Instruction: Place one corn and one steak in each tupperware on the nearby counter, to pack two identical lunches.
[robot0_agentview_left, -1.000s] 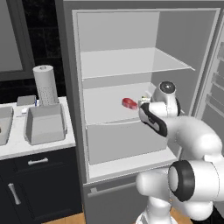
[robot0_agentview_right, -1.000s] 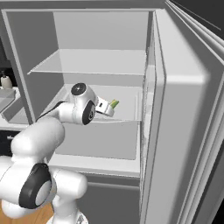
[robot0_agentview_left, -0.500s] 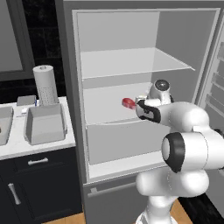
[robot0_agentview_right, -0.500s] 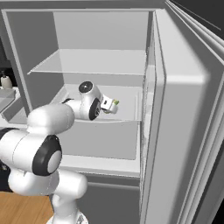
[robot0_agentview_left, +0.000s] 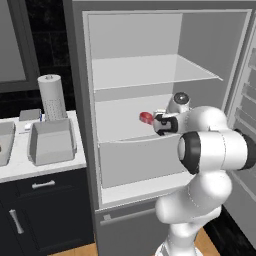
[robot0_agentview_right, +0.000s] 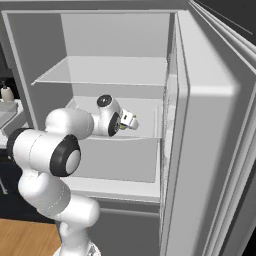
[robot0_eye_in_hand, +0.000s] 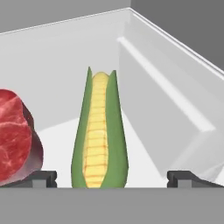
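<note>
Yellow corn (robot0_eye_in_hand: 100, 135) stands between the wide-spread claw (robot0_eye_in_hand: 112, 178) fingertips, steak (robot0_eye_in_hand: 15, 135) beside one tip.

I see an open fridge (robot0_agentview_left: 135, 75) with glass shelves, a paper towel roll (robot0_agentview_left: 52, 96), and grey tupperware (robot0_agentview_left: 4, 145).

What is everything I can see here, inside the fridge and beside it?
fridge: one, grey, door open, white shelves inside
corn: one, yellow in green husk, on the middle fridge shelf, between the gripper's fingertips
steak: one, red, same shelf, beside the corn
tupperware: one fully seen, light grey, on the counter left of the fridge
counter: one, white, over dark cabinets
paper towel roll: one, white, upright behind the tupperware
arm: one, white, reaching into the fridge
gripper: one, dark, open around the corn
</note>
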